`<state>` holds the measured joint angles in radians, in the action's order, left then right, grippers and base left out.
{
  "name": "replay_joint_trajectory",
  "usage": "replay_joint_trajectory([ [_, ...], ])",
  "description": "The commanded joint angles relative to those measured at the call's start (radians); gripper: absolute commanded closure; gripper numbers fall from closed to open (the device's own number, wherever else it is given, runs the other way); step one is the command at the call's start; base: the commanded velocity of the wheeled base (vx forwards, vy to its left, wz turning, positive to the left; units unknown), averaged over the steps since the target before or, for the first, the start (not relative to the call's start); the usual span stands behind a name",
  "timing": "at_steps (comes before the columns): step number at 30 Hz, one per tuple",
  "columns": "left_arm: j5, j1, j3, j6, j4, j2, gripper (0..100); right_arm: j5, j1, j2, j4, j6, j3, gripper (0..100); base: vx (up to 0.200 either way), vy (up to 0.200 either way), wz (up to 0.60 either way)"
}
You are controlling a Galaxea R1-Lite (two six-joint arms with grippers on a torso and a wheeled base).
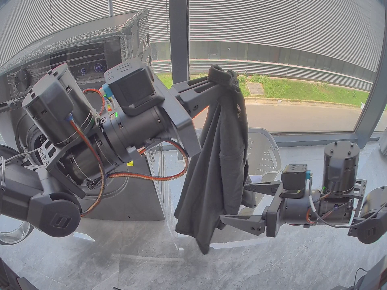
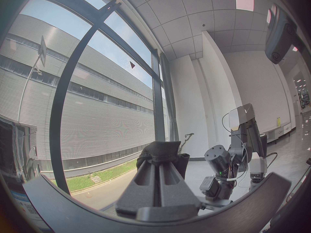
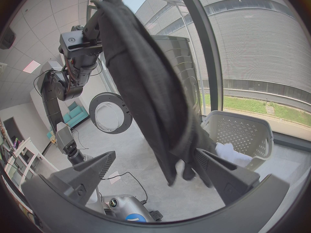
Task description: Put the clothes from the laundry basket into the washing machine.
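A dark grey garment [image 1: 217, 158] hangs full length from my left gripper [image 1: 219, 77], which is shut on its top edge and held high in front of the window. The bunched cloth shows at the fingertips [image 2: 160, 152] in the left wrist view. My right gripper [image 1: 244, 204] stands open, low, around the garment's lower part [image 3: 155, 107], one finger [image 3: 223, 172] touching the hem. The white laundry basket [image 1: 264, 154] stands behind the garment with a white cloth [image 3: 231, 154] inside. The washing machine [image 1: 80, 61] is at the left, its round door [image 3: 110, 112] swung open.
A window wall with a dark pillar [image 1: 178, 29] runs behind the basket. Clear plastic film covers the side of the machine. The grey marble floor [image 1: 282, 258] lies open in front. A cable [image 3: 129, 178] trails on the floor.
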<state>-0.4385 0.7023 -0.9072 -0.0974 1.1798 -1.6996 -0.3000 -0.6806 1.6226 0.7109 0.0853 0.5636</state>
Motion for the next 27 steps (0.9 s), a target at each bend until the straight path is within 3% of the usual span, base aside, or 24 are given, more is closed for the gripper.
replay_joint_trajectory([
  [1, 0.000, 0.002, -0.030, 0.001, -0.002, -0.022, 100, -0.001, -0.017, 0.134, 0.001, 0.002, 0.068, 0, 0.000, 0.000, 0.00],
  [9, 0.000, 0.005, -0.087, 0.001, -0.002, -0.040, 100, 0.021, 0.021, 0.244, 0.007, 0.007, 0.173, 0, 0.000, 0.000, 0.00],
  [10, 0.000, 0.005, -0.087, 0.001, -0.003, -0.041, 100, 0.078, 0.036, 0.266, 0.007, 0.024, 0.202, 0, 0.000, 0.000, 0.00],
  [13, 0.000, 0.005, -0.087, 0.001, -0.003, -0.043, 100, 0.128, 0.041, 0.260, 0.007, 0.068, 0.211, 0, 0.000, 0.000, 0.00],
  [18, 0.000, 0.005, -0.084, 0.002, -0.003, -0.043, 100, 0.222, 0.044, 0.212, 0.006, 0.090, 0.197, 0, 0.000, 0.000, 0.00],
  [27, 0.000, 0.008, -0.087, 0.002, -0.003, -0.041, 100, 0.214, 0.039, 0.224, 0.006, 0.103, 0.191, 0, 0.000, 0.000, 0.00],
])
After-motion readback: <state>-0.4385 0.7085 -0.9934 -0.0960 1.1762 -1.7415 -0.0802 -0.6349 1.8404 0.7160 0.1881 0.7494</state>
